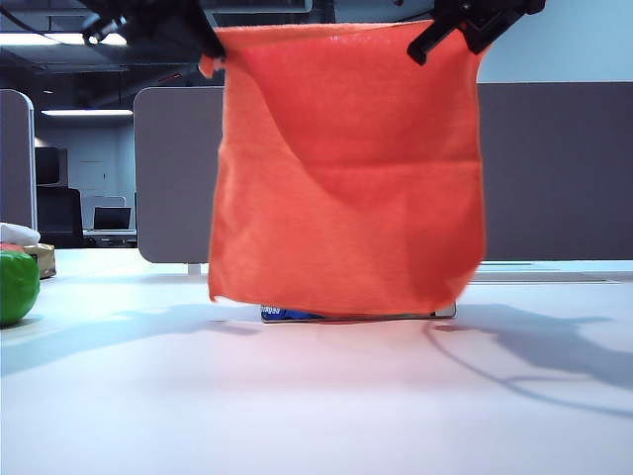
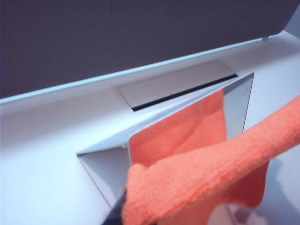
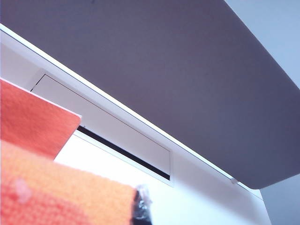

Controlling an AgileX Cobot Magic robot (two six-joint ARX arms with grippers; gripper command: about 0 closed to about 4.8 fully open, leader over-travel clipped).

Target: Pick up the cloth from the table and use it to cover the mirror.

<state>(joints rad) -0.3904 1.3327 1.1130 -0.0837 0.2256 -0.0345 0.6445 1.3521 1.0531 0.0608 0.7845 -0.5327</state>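
Note:
The orange cloth hangs spread out from its two top corners, its lower edge just above the white table. My left gripper is shut on the top left corner and my right gripper is shut on the top right corner. The cloth hides the mirror in the exterior view; only a strip of its base shows below the hem. In the left wrist view the mirror stands tilted below the cloth and reflects it. The right wrist view shows the cloth beside a dark fingertip.
A grey partition panel runs along the table's far edge, with a flat cable hatch in front of it. A green object and a small box sit at the far left. A blue label lies by the mirror's base.

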